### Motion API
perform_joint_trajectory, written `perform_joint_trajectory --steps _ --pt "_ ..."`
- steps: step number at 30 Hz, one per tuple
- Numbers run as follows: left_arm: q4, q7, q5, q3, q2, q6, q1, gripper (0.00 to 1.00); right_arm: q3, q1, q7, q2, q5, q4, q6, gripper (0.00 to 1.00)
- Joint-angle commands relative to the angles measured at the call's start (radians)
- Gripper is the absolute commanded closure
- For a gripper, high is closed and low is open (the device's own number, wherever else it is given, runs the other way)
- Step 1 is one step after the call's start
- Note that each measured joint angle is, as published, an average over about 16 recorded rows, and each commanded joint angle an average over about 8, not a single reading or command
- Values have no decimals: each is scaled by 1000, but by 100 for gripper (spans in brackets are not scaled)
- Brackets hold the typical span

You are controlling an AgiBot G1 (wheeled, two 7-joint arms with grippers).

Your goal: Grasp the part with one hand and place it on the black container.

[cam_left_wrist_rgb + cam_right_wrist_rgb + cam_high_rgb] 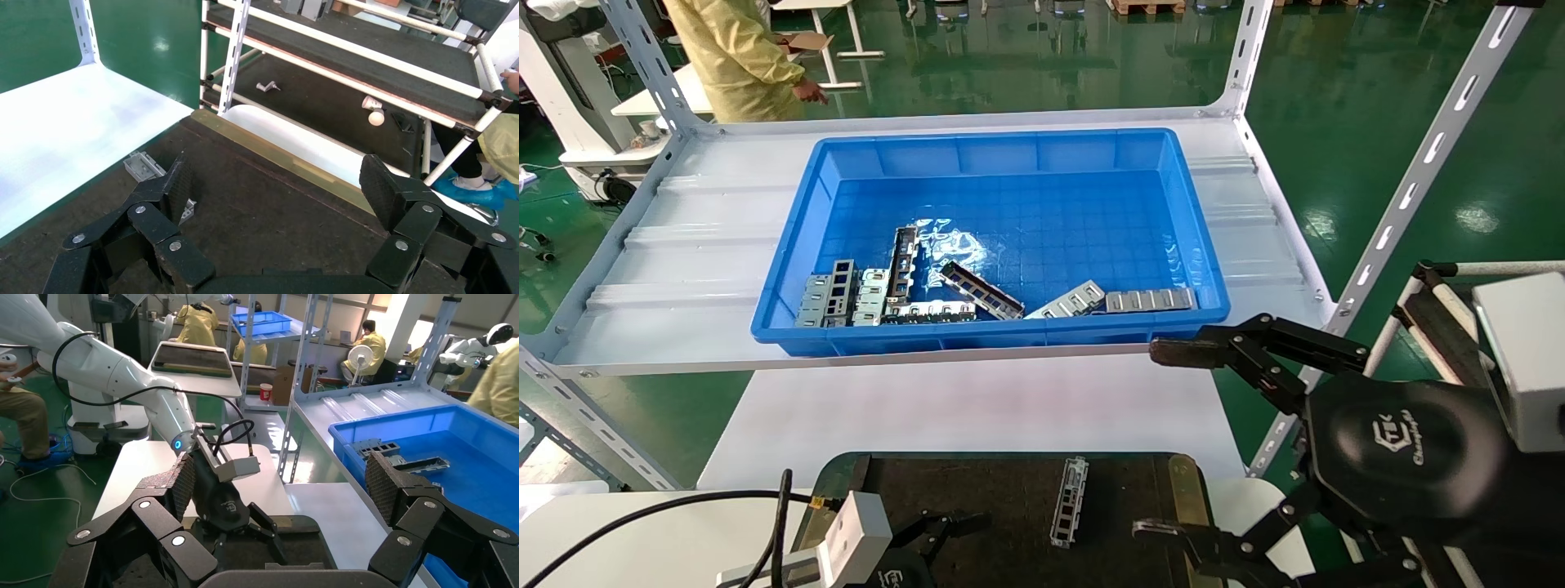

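One silver-grey part [1069, 501] lies flat on the black container [1140, 490] at the near edge of the head view; it also shows in the left wrist view [144, 166]. Other trough parts [981, 290] lie in the blue bin [1009, 147]. My left gripper [936, 539] is open and empty, low over the container [257, 196], to the left of the placed part. My right gripper [1173, 441] is open and empty, raised at the right between the bin's near right corner and the container. In the right wrist view its fingers [382, 484] frame the left hand [220, 496].
The bin stands on a white shelf [682, 269] with slotted uprights [1410, 188] at its corners. Flat silver window plates [829, 292] lie in the bin's near left. A lower white table [977, 408] lies between shelf and container. A person in yellow [735, 57] stands behind.
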Motion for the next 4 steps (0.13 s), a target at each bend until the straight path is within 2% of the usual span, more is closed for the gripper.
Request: perform_joint_trajectory --steps 1,4 --pt "2 7 -7 -6 -9 17 0 0 0 0 0 0 0 0 0 0" --pt "1 12 -6 -7 -11 21 -1 0 0 0 0 0 0 0 0 0"
